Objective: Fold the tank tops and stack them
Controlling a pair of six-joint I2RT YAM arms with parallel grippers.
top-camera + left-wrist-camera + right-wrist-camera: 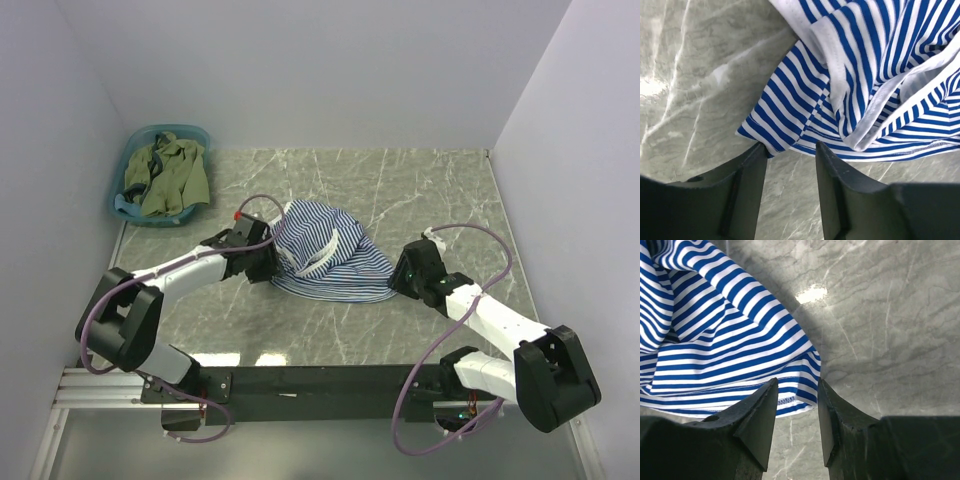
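In the middle of the marble table (pixel 430 190), the navy-and-white striped tank top (pixel 330 255) lies crumpled between the two grippers. The left gripper (pixel 268 262) is at its left edge and the right gripper (pixel 398 275) at its right hem, and both have their jaws apart with only a corner of cloth at the fingertips, so neither grips anything. At the far left corner, the olive green tank top (pixel 170 175) lies in a teal plastic basin (pixel 195 132).

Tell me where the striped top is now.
In the top view the striped top lies crumpled at the middle of the table, the left gripper at its left edge and the right gripper at its right edge.
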